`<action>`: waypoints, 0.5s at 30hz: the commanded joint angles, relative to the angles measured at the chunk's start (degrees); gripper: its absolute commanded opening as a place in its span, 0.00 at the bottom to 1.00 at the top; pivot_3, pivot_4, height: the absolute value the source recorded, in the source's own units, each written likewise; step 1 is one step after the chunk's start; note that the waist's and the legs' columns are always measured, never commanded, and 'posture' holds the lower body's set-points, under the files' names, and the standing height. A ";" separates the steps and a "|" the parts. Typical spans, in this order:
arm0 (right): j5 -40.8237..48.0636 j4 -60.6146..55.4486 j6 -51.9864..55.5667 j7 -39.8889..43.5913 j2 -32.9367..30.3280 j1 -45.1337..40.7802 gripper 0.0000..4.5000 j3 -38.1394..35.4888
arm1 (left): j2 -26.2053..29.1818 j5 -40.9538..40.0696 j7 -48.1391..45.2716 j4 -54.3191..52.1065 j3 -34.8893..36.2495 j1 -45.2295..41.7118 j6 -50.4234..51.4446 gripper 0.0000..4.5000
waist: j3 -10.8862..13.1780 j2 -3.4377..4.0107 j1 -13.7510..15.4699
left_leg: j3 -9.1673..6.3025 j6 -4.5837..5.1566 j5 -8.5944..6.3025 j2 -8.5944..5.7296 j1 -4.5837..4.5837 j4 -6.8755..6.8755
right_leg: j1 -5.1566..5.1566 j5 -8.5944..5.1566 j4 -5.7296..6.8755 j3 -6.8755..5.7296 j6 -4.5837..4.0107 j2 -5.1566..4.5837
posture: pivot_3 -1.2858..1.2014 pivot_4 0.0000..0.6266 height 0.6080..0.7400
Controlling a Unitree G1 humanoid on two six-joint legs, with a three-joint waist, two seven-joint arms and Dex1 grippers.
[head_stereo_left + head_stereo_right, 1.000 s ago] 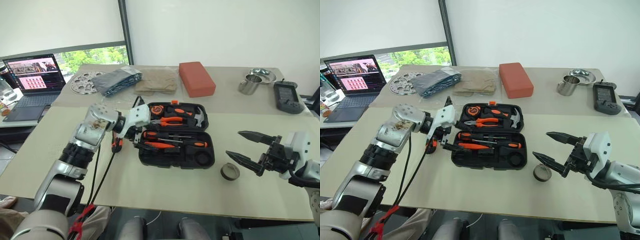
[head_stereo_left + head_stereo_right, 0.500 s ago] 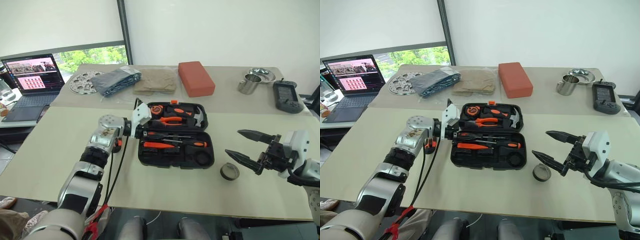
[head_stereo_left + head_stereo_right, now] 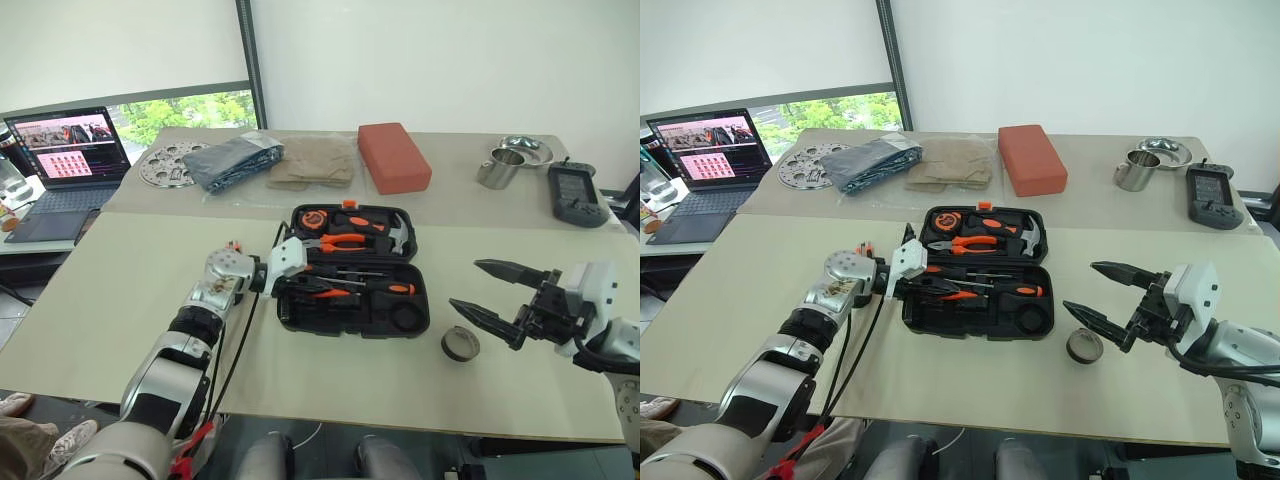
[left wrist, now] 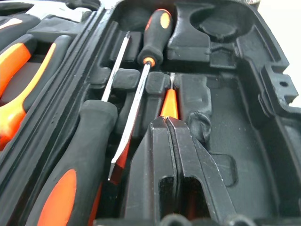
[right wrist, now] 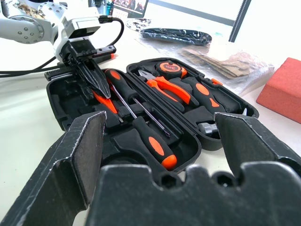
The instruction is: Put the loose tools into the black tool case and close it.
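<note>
The black tool case (image 3: 340, 320) lies open mid-table. Its far half holds the pliers and hammer. Two orange-and-black screwdrivers (image 4: 153, 35) (image 4: 61, 183) lie in the near half. My left gripper (image 4: 167, 121) is shut, its tips low in that near half on a small thin orange tool (image 4: 169, 102); I cannot tell whether it pinches the tool. The dark tape roll (image 3: 459, 343) sits on the table right of the case. My right gripper (image 3: 466, 285) hovers open just above and beyond it. An orange-tipped piece (image 3: 232, 247) peeks from behind my left wrist.
At the back stand a red-orange block (image 3: 393, 155), folded cloths (image 3: 315, 160) and a dark bag (image 3: 235, 160), a perforated metal disc (image 3: 165, 165), a steel cup (image 3: 500, 168), a bowl (image 3: 527, 150) and a black handset (image 3: 575, 195). A laptop (image 3: 65, 150) sits far left.
My left gripper has sunk into the case's near half and gone from open to shut. The right arm and the tape roll have not moved.
</note>
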 commanded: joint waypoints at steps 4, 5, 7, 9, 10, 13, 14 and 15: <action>0.17 -1.79 -1.13 -0.15 -0.33 -0.41 0.95 -0.56 | 1.00 4.11 1.59 2.75 -2.06 0.62 -3.08 0.01 | -0.02 0.02 -0.12 | 0.00 0.00 0.00 0.01 0.11 -0.01 | 0.08 -0.03 0.02 0.01 0.05 0.00 | 0.52 0.24 1.00; 0.20 -1.75 -1.07 -0.11 -0.38 -0.56 0.95 -0.47 | 0.93 3.67 1.55 2.60 -1.77 0.62 -3.10 0.01 | -0.02 0.02 -0.12 | 0.01 0.00 0.00 0.01 0.13 0.00 | 0.10 -0.06 0.02 0.01 0.10 0.00 | 0.52 0.24 1.00; 0.29 -1.61 -0.94 0.06 -0.51 -0.99 0.95 -0.22 | 0.93 2.00 1.29 1.03 -0.58 0.45 -2.31 0.01 | -0.02 0.02 -0.12 | 0.01 0.00 0.00 0.01 0.14 0.01 | 0.11 -0.12 0.03 0.01 0.20 0.00 | 0.52 0.24 1.00; 0.59 -1.52 -0.71 0.32 -0.62 -1.43 0.95 0.01 | 1.40 -0.29 0.33 -2.52 0.92 0.53 -0.52 0.01 | -0.01 0.01 -0.15 | 0.01 0.00 0.00 0.01 0.14 0.01 | 0.10 -0.12 0.05 0.02 0.20 0.00 | 0.52 0.24 1.00; 0.73 -1.46 -0.59 0.47 -0.67 -1.68 0.95 0.16 | 1.71 -1.75 -0.02 -5.02 1.84 0.71 1.17 0.01 | -0.01 0.01 -0.21 | 0.01 0.00 0.00 0.01 0.12 0.01 | 0.09 -0.12 0.05 0.01 0.20 0.00 | 0.52 0.24 1.00; 0.90 -1.04 -0.43 1.24 -0.78 -2.52 0.95 1.01 | 3.08 -7.43 1.84 -15.86 6.36 2.34 8.71 0.01 | 0.00 0.04 -0.63 | 0.00 0.00 0.00 0.05 0.03 0.00 | -0.02 -0.11 0.06 0.01 0.20 0.03 | 0.52 0.24 1.00; 0.83 -0.81 -0.52 1.51 -0.76 -2.78 0.95 1.29 | 3.34 -9.28 4.15 -19.93 8.42 3.23 11.42 0.01 | 0.00 0.04 -0.64 | -0.03 0.00 0.00 0.09 0.00 0.00 | -0.02 -0.11 0.08 -0.01 0.18 0.04 | 0.52 0.24 1.00; 0.73 -0.46 -0.60 1.73 -0.70 -3.27 0.95 1.70 | 3.57 -11.07 7.80 -24.28 11.25 4.45 14.15 0.01 | 0.00 0.05 -0.63 | -0.07 0.00 0.00 0.09 0.00 0.00 | -0.02 -0.11 0.07 -0.03 0.19 0.04 | 0.52 0.24 1.00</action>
